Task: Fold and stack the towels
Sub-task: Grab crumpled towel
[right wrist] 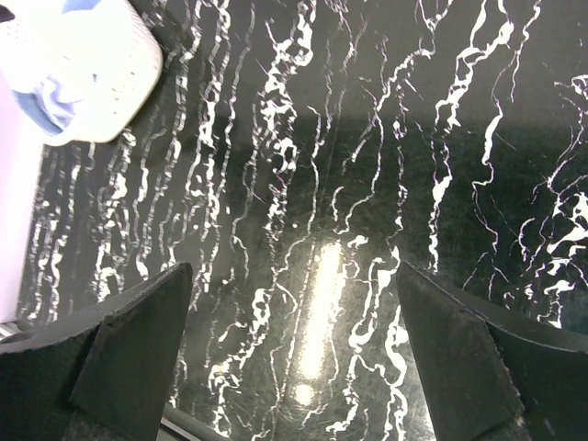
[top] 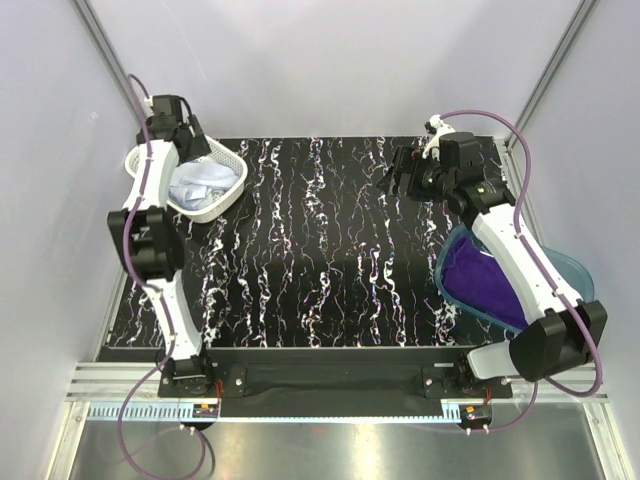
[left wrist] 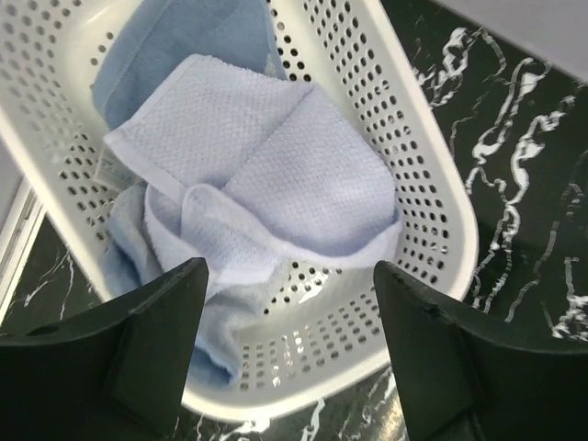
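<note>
Hovering your left tool (left wrist: 289,276), fingers spread, over white towel (left wrist: 276,165) bunched atop blue towel (left wrist: 184,46) in basket (left wrist: 432,165): pick-up step. Next: descend, pinch 1 top fold, lift onto table (top: 320,250). Right tool (right wrist: 294,276) spread, empty. Purple towel (top: 480,280) sits in tub (top: 575,270).

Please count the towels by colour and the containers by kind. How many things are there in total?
Purple towel: 1
White towel: 1
Light blue towel: 1
White basket: 1
Blue tub: 1
Total: 5
</note>
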Robot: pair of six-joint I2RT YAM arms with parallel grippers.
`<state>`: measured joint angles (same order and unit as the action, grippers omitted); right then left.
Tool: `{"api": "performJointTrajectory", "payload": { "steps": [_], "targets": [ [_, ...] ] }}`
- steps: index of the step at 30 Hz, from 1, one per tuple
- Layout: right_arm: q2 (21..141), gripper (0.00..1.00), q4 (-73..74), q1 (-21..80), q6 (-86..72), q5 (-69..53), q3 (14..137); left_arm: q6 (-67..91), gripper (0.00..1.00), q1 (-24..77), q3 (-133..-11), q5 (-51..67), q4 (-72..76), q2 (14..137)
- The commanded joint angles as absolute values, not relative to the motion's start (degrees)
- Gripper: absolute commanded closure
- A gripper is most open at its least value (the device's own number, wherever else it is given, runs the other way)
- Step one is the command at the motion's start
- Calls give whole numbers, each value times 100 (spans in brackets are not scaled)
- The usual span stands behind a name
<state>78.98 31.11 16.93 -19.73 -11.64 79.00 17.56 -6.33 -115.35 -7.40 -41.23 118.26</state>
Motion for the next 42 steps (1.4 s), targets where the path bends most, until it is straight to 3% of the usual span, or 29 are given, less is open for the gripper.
{"api": "performJointTrajectory", "payload": {
  "steps": [1, 8, 12, 15, 16, 21, 22, 23, 29, 35, 42],
  "targets": [
    [8042, 0, 3006, 1723, -1706, -1195, 8095, 1521, 24, -703, -12031, -975, -4333, 12320],
    [8156, 0, 2944, 1723, -1608, -1081, 8095, 1468, 34, -721, -12085, -967, -4157, 13007],
    [8235, 0, 2944, 1714, -1582, -1072, 8086, 1468, 45, -721, -12217, -748, -4149, 13323],
    [8323, 0, 2953, 1714, -1547, -1046, 8095, 1459, 57, -721, -12269, -677, -4087, 13455],
    [8358, 0, 2944, 1723, -1547, -1046, 8103, 1450, 67, -712, -12296, -651, -4070, 13482],
    [8429, 0, 2900, 1731, -1564, -1055, 8112, 1371, 92, -721, -12638, -396, -4122, 13501],
    [8437, 0, 2900, 1731, -1573, -1063, 8121, 1371, 92, -721, -12665, -352, -4122, 13439],
    [8455, 0, 2892, 1714, -1565, -1072, 8121, 1380, 98, -721, -12674, -308, -4096, 13334],
    [8482, 0, 3006, 1723, -1626, -1133, 8200, 1625, 100, -712, -12744, 113, -3947, 12104],
    [8350, 0, 3137, 1723, -1880, -1117, 8288, 2117, 100, -607, -12569, 1493, -3604, 10760],
    [8210, 0, 3814, 1723, -1819, -808, 8806, 2004, 100, 507, -11832, 1968, -3797, 9327]
  ]
}}
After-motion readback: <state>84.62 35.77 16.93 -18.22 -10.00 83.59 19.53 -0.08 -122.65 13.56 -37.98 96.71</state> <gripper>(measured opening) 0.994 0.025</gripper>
